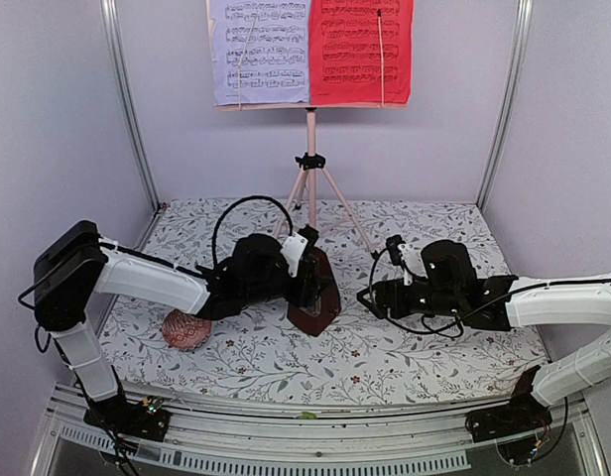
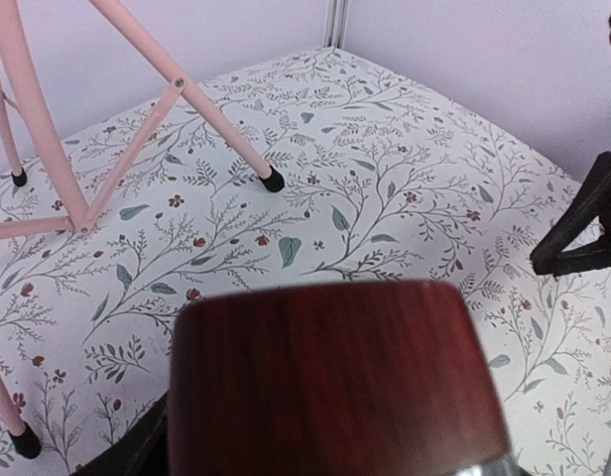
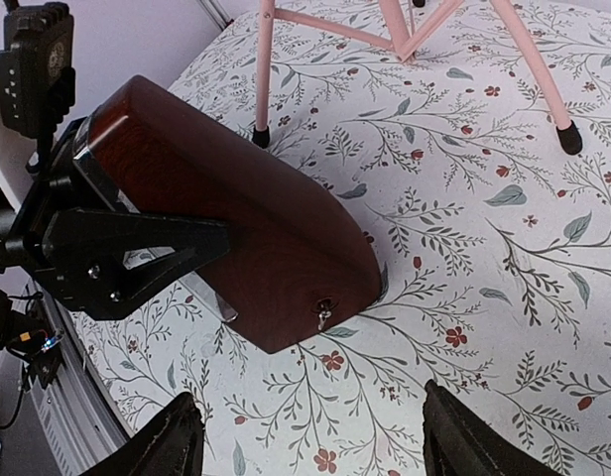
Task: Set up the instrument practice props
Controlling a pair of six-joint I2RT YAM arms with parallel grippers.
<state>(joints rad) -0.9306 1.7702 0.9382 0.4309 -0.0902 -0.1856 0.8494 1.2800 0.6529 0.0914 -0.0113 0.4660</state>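
— Top view?
— Sheets (image 1: 310,50) on the pink stand (image 1: 310,164), upper centre. The metronome (image 1: 316,297) is tilted mid-frame at my left gripper (image 1: 307,281).
— Left wrist?
— Just its dark red wood along the bottom.
— Right wrist?
— My left finger lies along its side; I can't tell if it grips. My right gripper (image 1: 370,296) is spread wide.

Site type: robotics lab test cell, not a home or studio.
Evidence, located vs. music stand (image 1: 310,134):
- plain pale wall panels (image 1: 415,149) behind the stand & to both sides, no decor
- metal frame posts (image 1: 129,99) at rear corners, L & R of the stand
- floral cloth (image 1: 186,223) over the tabletop under the stand's feet
- metal rail (image 1: 315,433) along the near edge, opposite the stand
- L arm base (image 1: 137,416) & R arm base (image 1: 504,421) bolted at the rail
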